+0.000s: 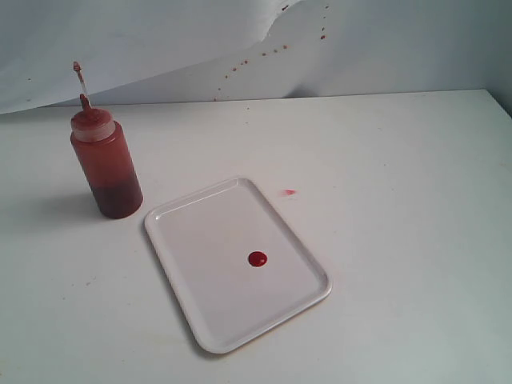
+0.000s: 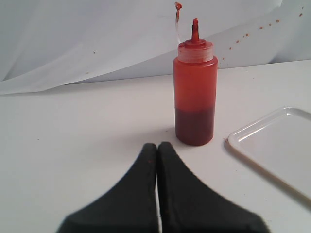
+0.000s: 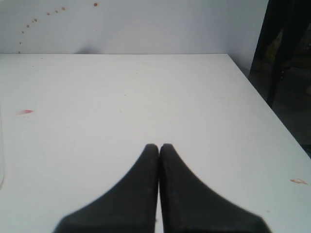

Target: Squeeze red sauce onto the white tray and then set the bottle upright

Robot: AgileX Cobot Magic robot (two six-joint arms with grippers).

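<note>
- The bottle point(image 1: 106, 164) stands upright on the white surface point(image 1: 400, 200), toward its left side and nearer the edge that meets the wall than the opposite edge; nothing grips it
- Its whitish cap carries a thin nozzle point(image 1: 83, 100) pointing up; dark-red sauce fills the lower part, with the walls above tinted orange-red
- The white tray point(image 1: 208, 232) lies flat around the middle of the surface, turned askew to its edges; one corner sits just beside the bottle's base, not touching it
- The red sauce point(image 1: 257, 258) is a small round glossy blob on the tray floor, in the half away from the bottle
- A pale pink smear point(image 1: 289, 192) marks the surface just off the tray's rim on the wall side; red specks point(image 1: 264, 54) dot the wall
- The left jaws are pressed together and empty, pointing at the bottle but apart from it
- The right jaws are likewise together and empty, over bare surface toward the right edge
</note>
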